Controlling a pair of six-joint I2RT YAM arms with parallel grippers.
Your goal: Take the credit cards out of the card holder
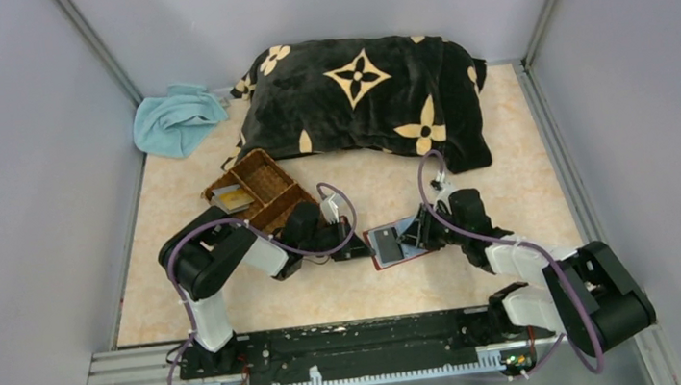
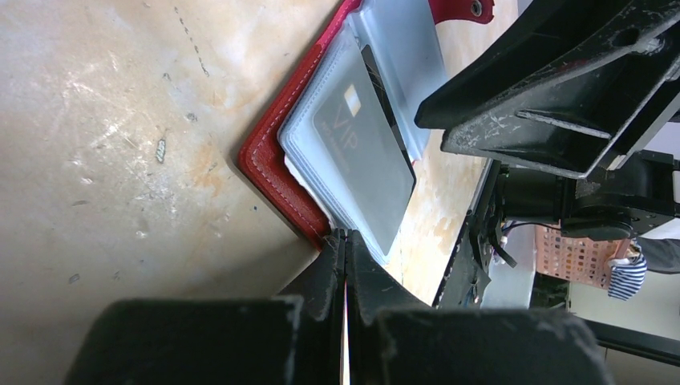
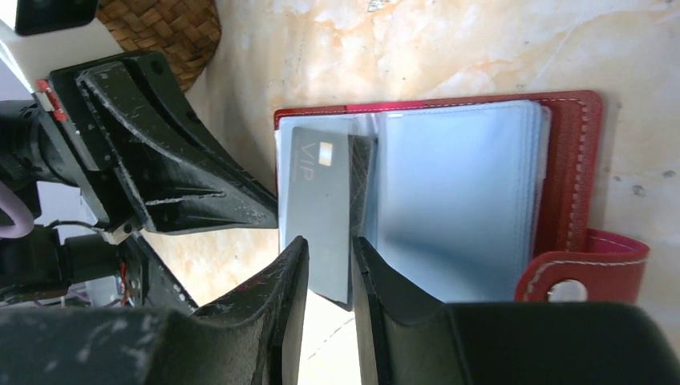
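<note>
One table (image 1: 348,293) is worked on by both sides of the rig, and at its middle the red card holder (image 3: 573,160) is laid open and flat. A basket (image 1: 267,174) is seen just behind the left arm with a loose card (image 1: 237,200) in it, and is judged to be where drawn cards belong.

The left gripper (image 2: 345,250) is shut, its tips set against the holder's left corner. Whether any of the cover is pinched cannot be told. The right gripper (image 3: 329,261) is part open, its narrow gap over the inner long edge of a grey card (image 3: 321,200), which juts from its clear sleeve (image 3: 449,192). The two long edges are not both touched.

The step in hand is judged to be the drawing out of that card. It should be pulled straight along the sleeve's opening, low and level, so that the plastic is not buckled. The holder should be pinned firmly by the left tips, or it will be dragged along. The dark strip along the grey card (image 3: 365,184) is its own bare edge, and only one card should be taken at a time.
</note>
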